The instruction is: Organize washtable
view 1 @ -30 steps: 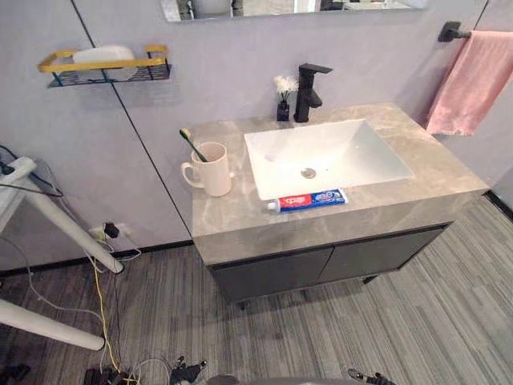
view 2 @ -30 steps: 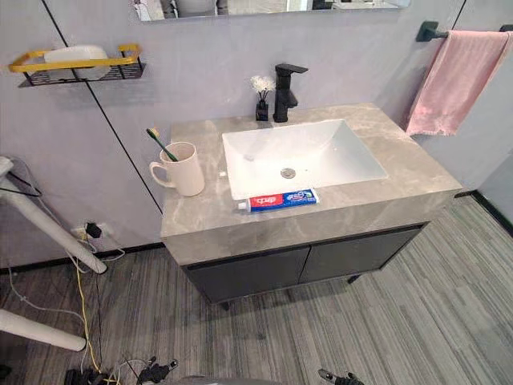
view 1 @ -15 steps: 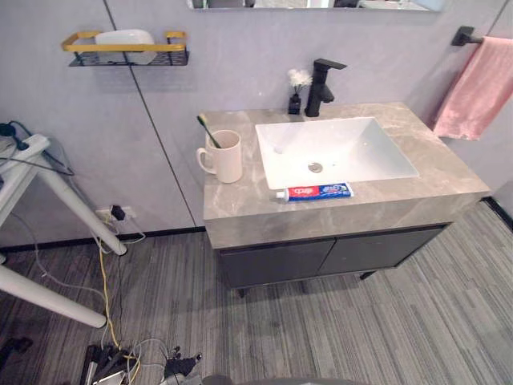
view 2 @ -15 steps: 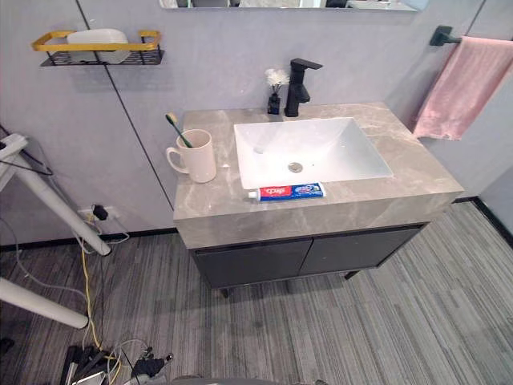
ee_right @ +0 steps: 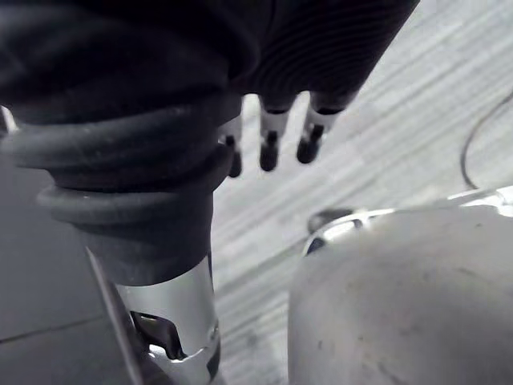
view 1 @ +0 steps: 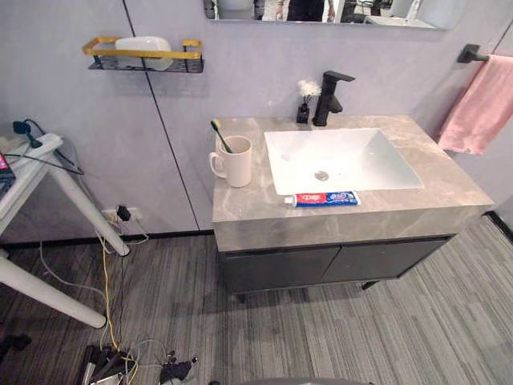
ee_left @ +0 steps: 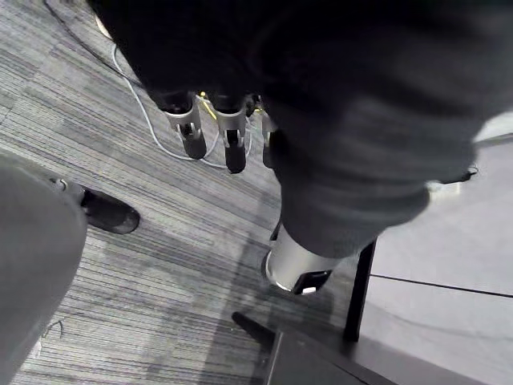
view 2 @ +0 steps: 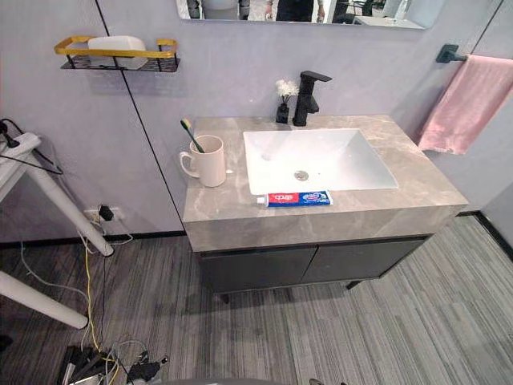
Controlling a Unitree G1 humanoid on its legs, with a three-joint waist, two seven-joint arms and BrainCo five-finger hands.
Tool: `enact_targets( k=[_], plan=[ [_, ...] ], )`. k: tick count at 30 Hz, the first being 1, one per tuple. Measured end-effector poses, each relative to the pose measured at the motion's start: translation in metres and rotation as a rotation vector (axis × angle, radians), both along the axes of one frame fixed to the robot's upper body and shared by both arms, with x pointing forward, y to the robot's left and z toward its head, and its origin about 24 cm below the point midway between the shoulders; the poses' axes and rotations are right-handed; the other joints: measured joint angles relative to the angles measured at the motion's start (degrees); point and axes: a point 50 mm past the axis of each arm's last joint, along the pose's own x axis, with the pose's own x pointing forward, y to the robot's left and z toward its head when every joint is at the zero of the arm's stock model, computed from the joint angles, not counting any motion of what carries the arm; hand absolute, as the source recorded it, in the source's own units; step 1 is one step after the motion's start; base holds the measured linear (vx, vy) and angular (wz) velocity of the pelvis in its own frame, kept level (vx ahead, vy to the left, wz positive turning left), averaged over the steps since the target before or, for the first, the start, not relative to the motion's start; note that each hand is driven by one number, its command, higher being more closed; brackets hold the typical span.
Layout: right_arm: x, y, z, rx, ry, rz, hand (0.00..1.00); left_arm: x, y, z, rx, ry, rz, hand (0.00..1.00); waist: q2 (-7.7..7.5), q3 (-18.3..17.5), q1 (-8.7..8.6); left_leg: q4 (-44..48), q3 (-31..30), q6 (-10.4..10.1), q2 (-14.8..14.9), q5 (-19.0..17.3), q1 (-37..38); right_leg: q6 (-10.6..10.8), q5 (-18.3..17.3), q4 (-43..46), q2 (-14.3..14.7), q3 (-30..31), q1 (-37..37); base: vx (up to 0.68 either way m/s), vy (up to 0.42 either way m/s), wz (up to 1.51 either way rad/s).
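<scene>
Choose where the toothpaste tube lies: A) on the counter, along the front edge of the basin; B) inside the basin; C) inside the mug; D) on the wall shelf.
A: the toothpaste tube lies flat on the counter, just in front of the basin.

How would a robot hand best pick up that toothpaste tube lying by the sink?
Probably from above, pinching the middle of the toothpaste tube across its narrow width. It lies flat on the countertop along the front edge of the sink, cap to the robot's left, so both long sides look free.
</scene>
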Motion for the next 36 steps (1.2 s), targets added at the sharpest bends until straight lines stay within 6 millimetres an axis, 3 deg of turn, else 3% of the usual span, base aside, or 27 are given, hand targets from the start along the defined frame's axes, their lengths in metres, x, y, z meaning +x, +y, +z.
enact_targets(
  k=[4,5,7,8,9,11,14,15,16,17,18,19,22,23,24,25,26,27,28,29,30,33,34,35,36],
  plan=[
    [0.007,0.000,0.001,-0.013,-0.033,0.021,0.00,-0.002,0.006,0.001,0.012,-0.002,0.027,0.00,-0.83,0.06,0.34,1.62,-1.60,-0.41,0.22,-0.43,-2.72,0.61,0.38,-1.04,0.31,-1.56,-0.78,0.01,-0.023,0.19],
    [0.009,0.000,0.002,-0.019,-0.041,0.024,0.00,-0.003,0.009,0.001,0.016,-0.007,0.040,0.00,-0.30,0.68,0.89,2.33,-1.63,-0.53,0.21,-0.82,-3.34,0.73,0.49,-1.27,0.30,-1.59,-0.95,-0.02,0.002,0.06],
    [0.017,0.000,0.003,-0.031,-0.054,0.042,0.00,-0.004,0.015,0.003,0.031,-0.012,0.065,0.00,-0.88,1.88,1.45,8.59,-2.06,-0.39,0.19,-4.23,-6.14,0.77,0.57,-1.33,0.17,-1.66,-0.88,-0.02,0.027,0.03],
    [0.028,-0.002,0.005,-0.042,-0.075,0.058,0.00,-0.006,0.016,0.002,0.030,-0.001,0.068,0.00,-0.46,3.30,1.37,17.06,-3.21,-0.18,0.71,-8.53,-10.57,0.82,0.59,-1.28,0.26,-1.83,-0.99,-0.05,0.131,0.00],
    [0.035,-0.007,0.006,-0.055,-0.085,0.073,0.00,-0.010,0.014,0.001,0.023,0.009,0.072,0.00,1.25,4.54,1.51,25.43,-3.84,-0.10,1.95,-12.91,-14.32,1.19,0.76,-1.30,1.36,-1.61,-1.02,-0.04,0.153,-0.08],
    [0.044,-0.011,0.008,-0.068,-0.102,0.086,0.00,-0.018,0.012,-0.001,0.017,0.027,0.079,0.00,2.84,5.21,1.69,32.68,-4.53,0.14,3.10,-17.31,-17.59,1.92,0.91,-1.45,2.41,-1.13,-1.07,-0.01,0.181,-0.20],
    [0.046,-0.010,0.009,-0.067,-0.104,0.086,0.00,-0.031,0.010,-0.004,0.009,0.069,0.075,0.00,2.85,5.74,3.36,42.51,-3.30,1.71,3.79,-25.42,-19.80,3.93,-3.01,4.50,1.26,1.06,-2.54,0.08,0.298,-0.32],
    [0.045,-0.005,0.008,-0.056,-0.101,0.095,0.00,-0.035,0.008,-0.005,0.001,0.087,0.068,0.00,3.13,6.17,3.74,43.52,-2.52,2.68,3.68,-27.80,-18.68,1.66,-5.27,14.15,-0.48,1.99,-5.75,0.16,0.349,-0.42],
    [0.045,0.001,0.007,-0.035,-0.105,0.108,0.00,-0.040,0.009,-0.006,0.004,0.116,0.030,0.00,2.61,6.67,3.83,43.05,-1.50,3.87,3.95,-28.56,-16.18,-3.17,-4.21,27.34,-2.18,3.65,-11.99,0.16,0.265,-0.39],
    [0.048,0.001,0.008,-0.032,-0.117,0.104,0.00,-0.040,0.011,-0.005,0.010,0.118,0.010,0.00,2.25,6.86,3.62,42.49,-0.90,4.06,4.19,-28.51,-14.64,-3.28,-4.51,32.36,-2.27,5.24,-14.22,0.21,0.233,-0.30],
    [0.052,0.002,0.008,-0.035,-0.129,0.115,0.00,-0.042,0.016,-0.005,0.021,0.133,-0.035,0.00,1.29,7.10,2.86,40.64,0.06,4.19,4.49,-28.55,-11.16,-1.84,-6.58,38.27,-1.90,5.76,-16.57,0.25,0.161,-0.12],
    [0.053,0.002,0.009,-0.041,-0.134,0.126,0.00,-0.040,0.022,-0.003,0.044,0.139,-0.075,0.00,0.99,7.14,2.65,38.00,1.02,4.16,4.77,-28.49,-8.02,-1.55,-7.95,39.20,-1.52,4.67,-17.62,0.29,0.123,-0.07],
    [0.062,0.004,0.012,-0.046,-0.167,0.159,0.00,-0.028,0.028,0.000,0.070,0.105,-0.093,0.00,1.68,6.98,1.50,33.68,1.69,3.78,4.83,-28.26,-3.94,-1.64,-8.07,34.62,1.66,3.43,-21.54,0.34,0.042,-0.02],
    [0.067,0.004,0.014,-0.053,-0.186,0.172,0.00,-0.017,0.028,0.002,0.075,0.079,-0.101,0.00,2.45,7.01,1.20,31.62,1.57,3.40,5.13,-28.10,-2.67,-2.27,-7.66,31.35,4.43,5.05,-24.41,0.44,-0.031,-0.02],
    [0.073,0.002,0.016,-0.063,-0.208,0.180,0.00,-0.008,0.026,0.003,0.075,0.060,-0.113,0.00,3.70,7.12,1.14,29.35,1.58,2.34,6.07,-27.95,-0.77,-4.32,-5.99,27.02,8.50,6.72,-26.84,0.46,-0.049,-0.04],
    [0.075,0.001,0.018,-0.068,-0.217,0.182,0.00,-0.002,0.025,0.003,0.077,0.046,-0.117,0.00,4.08,7.28,1.11,28.20,1.53,1.55,6.43,-27.54,0.34,-5.76,-4.15,23.48,10.32,7.03,-27.29,0.48,-0.095,0.06],
    [0.074,0.002,0.017,-0.070,-0.216,0.190,0.00,0.006,0.026,0.005,0.085,0.023,-0.122,0.00,3.81,7.16,1.09,26.86,0.88,0.26,6.38,-26.87,2.23,-8.22,2.29,14.39,12.58,8.02,-26.54,0.58,-0.166,0.26],
    [0.078,-0.003,0.020,-0.087,-0.229,0.200,0.00,0.018,0.019,0.007,0.073,-0.011,-0.120,0.00,5.60,7.02,1.00,26.71,-1.82,-0.32,7.37,-27.00,3.58,-9.22,8.12,13.46,14.53,7.71,-25.67,0.55,-0.159,0.27],
    [0.084,-0.004,0.022,-0.093,-0.243,0.204,0.00,0.024,0.012,0.007,0.059,-0.034,-0.121,0.00,6.59,7.15,1.21,26.69,-2.69,-2.41,8.25,-25.74,3.57,-10.13,7.11,15.19,14.66,7.00,-26.03,0.51,-0.182,0.51],
    [0.085,-0.005,0.023,-0.099,-0.245,0.206,0.00,0.039,0.001,0.009,0.038,-0.084,-0.123,0.00,5.87,7.50,0.85,26.42,-5.07,-4.45,6.87,-21.13,3.61,-9.49,1.83,20.08,11.97,6.52,-26.46,0.40,-0.174,0.86],
    [0.080,-0.010,0.022,-0.106,-0.233,0.197,0.00,0.043,-0.012,0.009,0.011,-0.106,-0.122,0.00,5.42,7.36,0.45,25.85,-6.62,-3.19,5.38,-16.49,4.72,-9.51,-2.50,25.00,9.08,5.36,-25.81,0.41,-0.214,1.06],
    [0.068,-0.010,0.015,-0.085,-0.143,0.116,0.00,0.044,-0.022,0.009,0.000,-0.108,-0.124,0.00,3.58,6.56,-0.18,31.42,-8.38,0.87,3.84,-7.38,1.67,-10.78,-6.95,27.09,5.86,1.67,-22.87,0.36,-0.228,0.90],
    [0.065,-0.010,0.014,-0.077,-0.123,0.130,0.00,0.046,-0.021,0.010,0.006,-0.114,-0.136,0.00,2.76,7.15,-0.23,35.24,-7.94,1.38,4.70,-8.21,-1.23,-10.96,-7.25,25.16,5.71,0.78,-21.34,0.29,-0.232,0.62],
    [0.058,-0.015,0.012,-0.089,-0.090,0.172,0.00,0.050,-0.021,0.011,0.012,-0.122,-0.151,0.00,2.88,7.59,-0.24,38.18,-5.71,1.27,6.19,-10.91,-4.24,-11.02,-7.29,22.60,5.93,-1.26,-18.70,0.30,-0.235,0.69],
    [0.048,-0.017,0.010,-0.103,-0.065,0.195,0.00,0.051,-0.020,0.011,0.020,-0.122,-0.176,0.00,2.75,7.68,0.21,38.18,-4.31,-0.18,5.98,-13.13,-6.02,-11.01,-7.29,20.01,5.93,-2.48,-15.98,0.25,-0.152,0.56]
  ],
)
